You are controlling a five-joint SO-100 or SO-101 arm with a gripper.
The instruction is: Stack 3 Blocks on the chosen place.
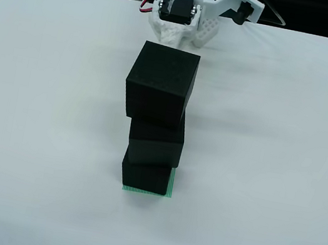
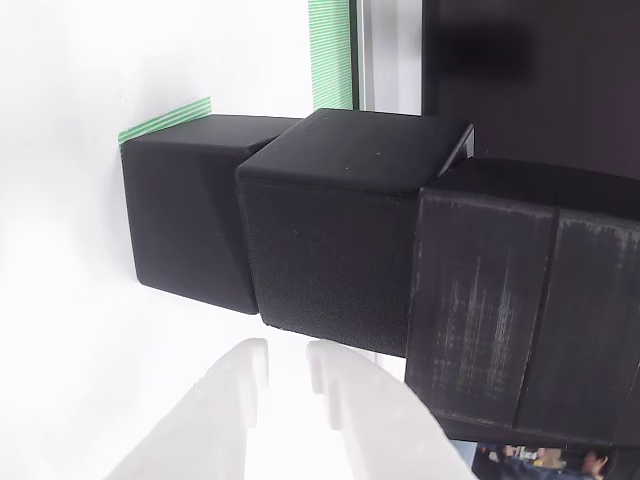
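Three black blocks stand in one tower in the view from above: the bottom block rests on the green striped chosen place, the middle block sits on it, and the top block is turned slightly. The view that rides on the gripper shows the tower lying sideways: bottom block against the green patch, then the middle block and the top block. My gripper is apart from the tower, its white fingertips almost together and holding nothing.
The white arm is folded at the table's far edge, well behind the tower. A white tabletop stretches on both sides of the stack. Dark clutter and cables lie beyond the far edge.
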